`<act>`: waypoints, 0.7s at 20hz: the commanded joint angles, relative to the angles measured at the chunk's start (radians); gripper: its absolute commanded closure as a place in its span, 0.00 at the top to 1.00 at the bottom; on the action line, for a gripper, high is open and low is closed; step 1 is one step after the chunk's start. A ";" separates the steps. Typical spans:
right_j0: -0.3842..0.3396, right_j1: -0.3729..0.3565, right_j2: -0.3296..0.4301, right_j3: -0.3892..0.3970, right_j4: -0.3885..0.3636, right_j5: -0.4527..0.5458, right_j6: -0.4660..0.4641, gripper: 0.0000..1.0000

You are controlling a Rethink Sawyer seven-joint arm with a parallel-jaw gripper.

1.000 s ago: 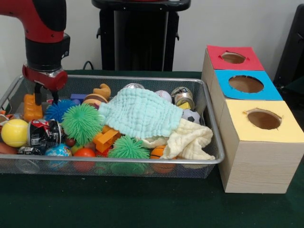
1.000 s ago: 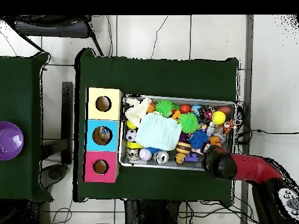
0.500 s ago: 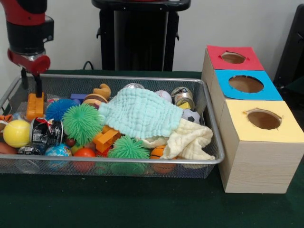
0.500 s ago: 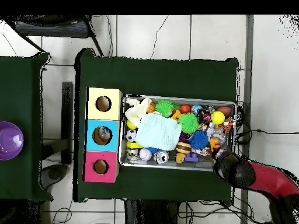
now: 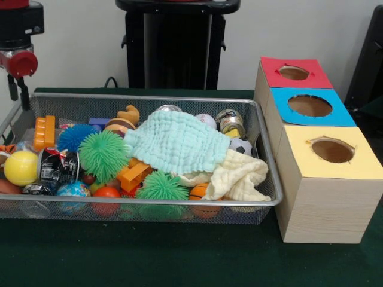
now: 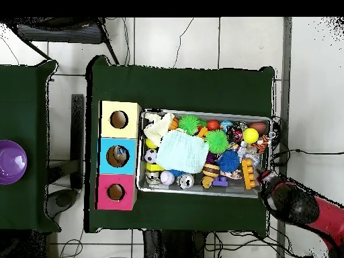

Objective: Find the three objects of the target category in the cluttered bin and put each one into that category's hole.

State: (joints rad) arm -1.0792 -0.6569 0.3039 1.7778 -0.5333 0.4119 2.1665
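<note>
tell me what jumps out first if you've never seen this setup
A wire mesh bin crammed with toys, a pale mint cloth draped over the middle and spiky green balls in front of it. Beside it stand three wooden boxes with red, blue and yellow holed tops. The end effector hangs over the bin's far corner.

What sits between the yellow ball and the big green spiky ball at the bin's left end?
In the front view, a dark can lies on its side between the yellow ball and the green spiky ball.

Gripper [image 5: 17, 95] has risen and withdrawn past the bin's [image 5: 149, 99] corner; orange block [image 5: 44, 131], apparently released, lies inside.
</note>
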 commanded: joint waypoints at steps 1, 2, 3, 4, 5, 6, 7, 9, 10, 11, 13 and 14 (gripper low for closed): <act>0.000 0.074 0.154 0.055 0.029 -0.047 -0.055 1.00; -0.007 0.091 0.161 0.053 0.028 -0.066 -0.049 1.00; -0.015 0.104 0.168 0.053 0.027 -0.085 -0.041 1.00; -0.023 0.113 0.175 0.052 0.025 -0.099 -0.038 1.00; -0.028 0.120 0.181 0.051 0.025 -0.103 -0.036 1.00; -0.033 0.126 0.188 0.047 0.026 -0.104 -0.037 1.00; -0.033 0.131 0.192 0.042 0.021 -0.107 -0.037 1.00; -0.033 0.146 0.196 0.027 0.012 -0.114 -0.038 1.00; -0.033 0.155 0.196 0.014 0.003 -0.120 -0.041 1.00; -0.029 0.171 0.193 -0.005 -0.010 -0.126 -0.047 1.00; -0.023 0.190 0.187 -0.040 -0.025 -0.115 -0.065 1.00; -0.018 0.196 0.182 -0.057 -0.033 -0.109 -0.074 1.00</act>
State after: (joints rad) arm -1.1053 -0.5408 0.4089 1.7770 -0.5310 0.3370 2.1665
